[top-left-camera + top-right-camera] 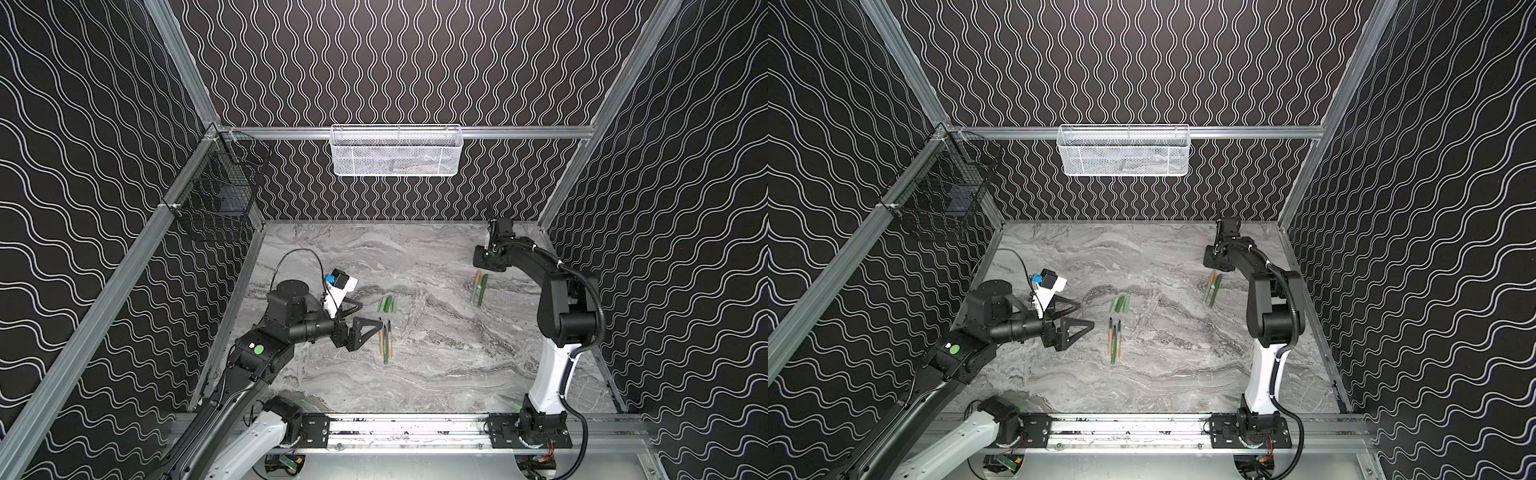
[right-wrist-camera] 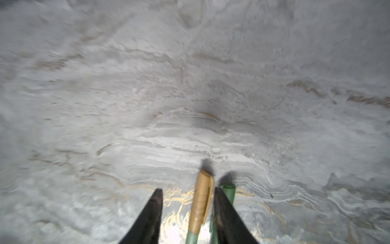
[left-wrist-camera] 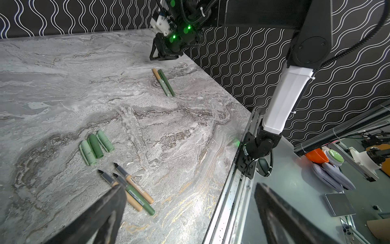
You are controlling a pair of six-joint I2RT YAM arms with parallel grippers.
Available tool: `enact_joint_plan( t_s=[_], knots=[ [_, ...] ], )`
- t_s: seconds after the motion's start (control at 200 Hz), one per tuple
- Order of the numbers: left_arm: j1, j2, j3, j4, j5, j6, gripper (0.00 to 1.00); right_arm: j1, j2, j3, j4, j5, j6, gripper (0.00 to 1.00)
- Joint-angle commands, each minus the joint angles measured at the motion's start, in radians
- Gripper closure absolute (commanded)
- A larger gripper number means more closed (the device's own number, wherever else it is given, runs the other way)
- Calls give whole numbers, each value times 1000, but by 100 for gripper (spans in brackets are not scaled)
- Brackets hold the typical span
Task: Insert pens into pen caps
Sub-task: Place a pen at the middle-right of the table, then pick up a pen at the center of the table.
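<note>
Hanging white basket (image 1: 395, 160), contents unclear, left hand (image 1: 370, 314) spread wide, empty, right hand (image 2: 187, 190) parted astride pen (image 2: 200, 200)

Even light, soft shadows, right wrist view blurred, glare on table (image 2: 179, 231)

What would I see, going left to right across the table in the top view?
The left arm's green sticker → three bare pens → two capped pens → right arm's white part. The loose caps line up with the bare pens, so I skipped them.
</note>
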Motion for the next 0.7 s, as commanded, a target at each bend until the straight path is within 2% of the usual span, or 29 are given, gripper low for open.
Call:
enact_joint_plan(
  t_s=[0.0, 0.14, 0.235, 0.435, 0.696],
  knots=[
    [0, 6, 2, 4, -19, 15, 1, 31, -76, -28, 18, -61, -42, 46],
    [0, 12, 9, -34, -63, 25, 1, 107, -185, -104, 64, -124, -36, 35],
    [0, 15, 23, -91, -150, 43, 1, 191, -234, -160, 87, -122, -19, 30],
    [0, -2, 30, -185, -383, 59, 1, 401, -295, -285, 162, -138, 66, 30],
    [0, 9, 32, -197, -519, 50, 1, 635, -255, -351, 216, -124, 178, 33]
  ],
)
